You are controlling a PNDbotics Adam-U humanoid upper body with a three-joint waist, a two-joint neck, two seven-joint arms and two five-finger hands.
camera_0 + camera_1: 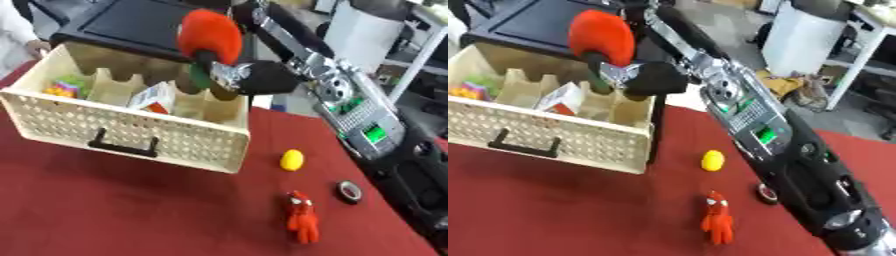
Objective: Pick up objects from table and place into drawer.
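My right hand [249,76] hangs over the right end of the cream perforated drawer [131,130], its fingers curled round a large red-orange round object [211,36] with a dark green stem. The drawer holds a colourful cube [63,87] at its left and a white and red carton [150,98] in the middle. On the red table [114,210] to the drawer's right lie a yellow lemon-shaped object [291,160], a red figure toy [303,217] and a black tape roll [350,191]. My left hand shows in neither view.
A black handle [122,146] sits on the drawer's front wall. A dark tray or cabinet top [131,22] lies behind the drawer. A person's sleeve and hand [22,35] show at the far left. White equipment [363,30] stands beyond the table's right edge.
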